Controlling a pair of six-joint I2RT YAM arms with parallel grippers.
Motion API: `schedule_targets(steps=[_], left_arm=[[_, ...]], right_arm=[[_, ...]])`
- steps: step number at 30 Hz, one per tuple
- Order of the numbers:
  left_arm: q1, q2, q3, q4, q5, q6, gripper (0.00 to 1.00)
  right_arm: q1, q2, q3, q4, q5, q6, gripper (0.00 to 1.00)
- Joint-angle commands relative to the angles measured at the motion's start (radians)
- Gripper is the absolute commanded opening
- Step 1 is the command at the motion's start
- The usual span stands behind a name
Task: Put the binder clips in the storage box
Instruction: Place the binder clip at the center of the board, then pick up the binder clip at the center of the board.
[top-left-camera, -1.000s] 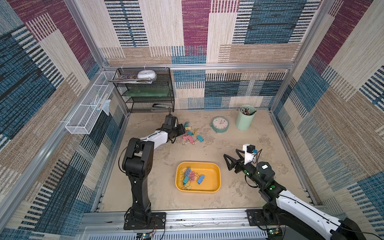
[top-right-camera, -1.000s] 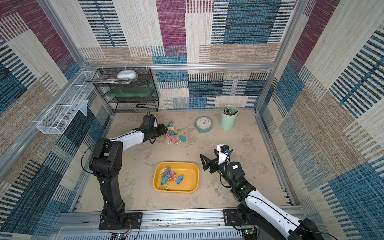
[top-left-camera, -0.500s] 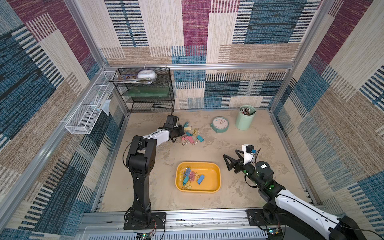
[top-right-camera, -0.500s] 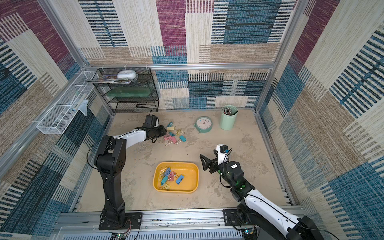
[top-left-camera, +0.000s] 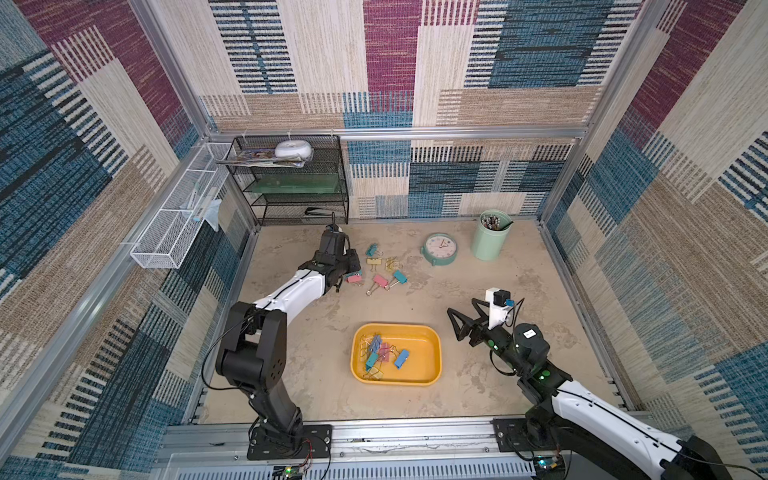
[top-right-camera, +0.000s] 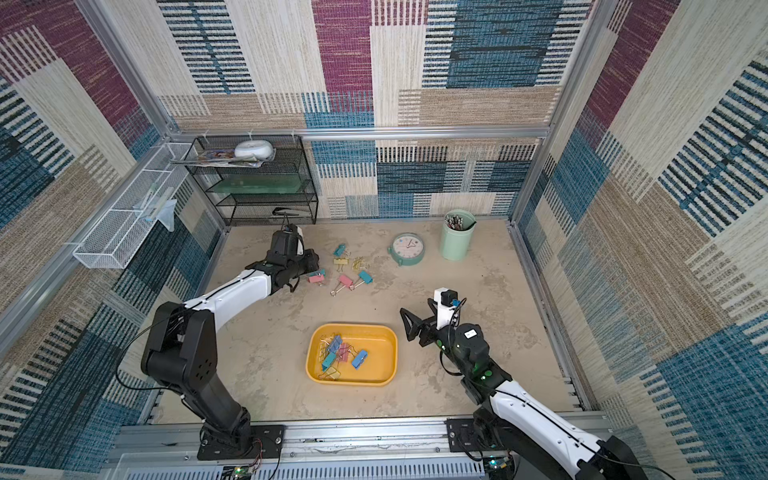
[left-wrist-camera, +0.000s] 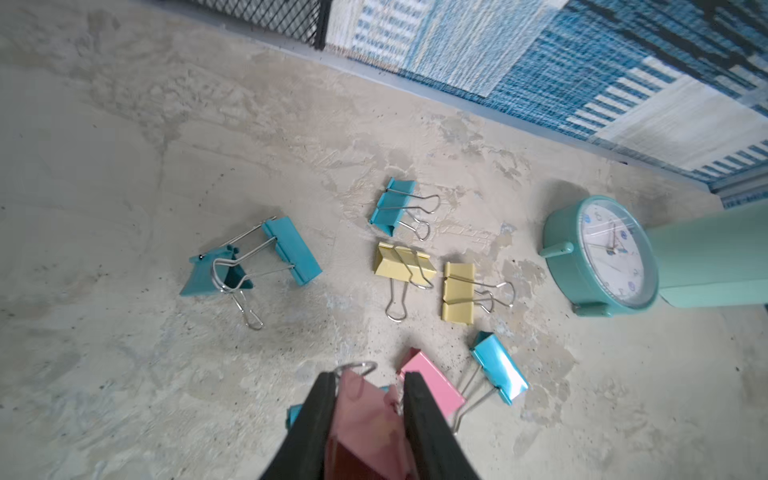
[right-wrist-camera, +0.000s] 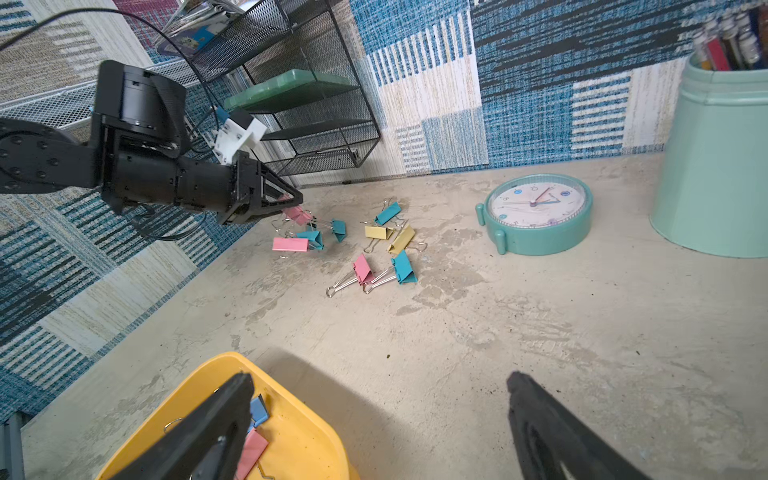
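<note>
Surface (top-left-camera: 471, 287): flat, mottled beige, rough like trowelled plaster, with darker scuffed patches.
Left arm (top-left-camera: 291, 293): smooth white shell over black joints, stretched out to the far clips. The left jaws, two black wedge-shaped blades, are pinched on the folded body of a glossy pink binder clip (left-wrist-camera: 357, 411). Its silvery wire loop shows past one blade.
Right arm (top-left-camera: 590, 403): same white shell and black joints. The right jaws are spread wide and hold nothing, just beside the box's right rim.
Rack (top-left-camera: 286, 218): boxy black wire-mesh shelf unit with several tiers, against the back wall at the far left.
Storage box (top-left-camera: 424, 361): shallow yellow-orange plastic tray, a smooth rounded rectangle with a low rim, at the near middle of the surface.
Pen cup (top-left-camera: 490, 245): matte mint-green cylinder, far right.
Clock (top-left-camera: 441, 249): round, teal case with a white face, near the cup.
Boxed binder clips (top-left-camera: 380, 353): a tangle of blue, teal, pink and yellow in the tray's left half.
Loose binder clips (top-left-camera: 399, 276): teal, yellow and pink folded-metal wedges with thin silver wire handles, scattered between the left jaws and the clock, well apart from the box.
</note>
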Motion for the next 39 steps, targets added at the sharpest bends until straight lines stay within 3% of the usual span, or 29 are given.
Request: schedule_targets(steps=[1, 5, 12, 15, 19, 22, 29, 34, 39], left_arm=[[-0.035, -0.047, -0.061, 0.041, -0.119, 0.115, 0.31], [-0.066, 0.023, -0.094, 0.100, -0.212, 0.199, 0.30], [-0.068, 0.139, -0.074, -0.014, -0.289, 0.083, 0.29], [-0.068, 0.159, -0.077, -0.030, -0.374, 0.067, 0.37], [-0.060, 0.152, -0.097, -0.013, -0.460, 0.039, 0.44], [-0.054, 0.137, -0.098, -0.010, -0.461, 0.031, 0.51], [-0.046, -0.004, -0.154, 0.018, -0.454, 0.012, 0.52], [0.013, -0.127, -0.188, 0.029, -0.330, -0.043, 0.53], [0.055, -0.013, -0.035, -0.040, 0.077, 0.037, 0.54]], right_arm=[[0.001, -0.003, 0.001, 0.006, 0.001, -0.002, 0.98], [0.001, -0.003, -0.001, 0.008, -0.002, 0.002, 0.98], [0.000, -0.006, -0.001, 0.002, 0.009, -0.005, 0.99], [0.000, -0.002, -0.001, 0.006, 0.006, -0.004, 0.98], [0.000, 0.008, 0.000, 0.012, -0.003, 0.000, 0.98], [0.001, 0.008, 0.000, 0.010, -0.002, -0.001, 0.98], [0.000, 0.016, -0.001, 0.012, 0.003, -0.004, 0.98], [0.000, 0.027, 0.000, 0.020, -0.003, -0.001, 0.98], [0.000, 0.031, 0.000, 0.023, -0.006, 0.001, 0.98]])
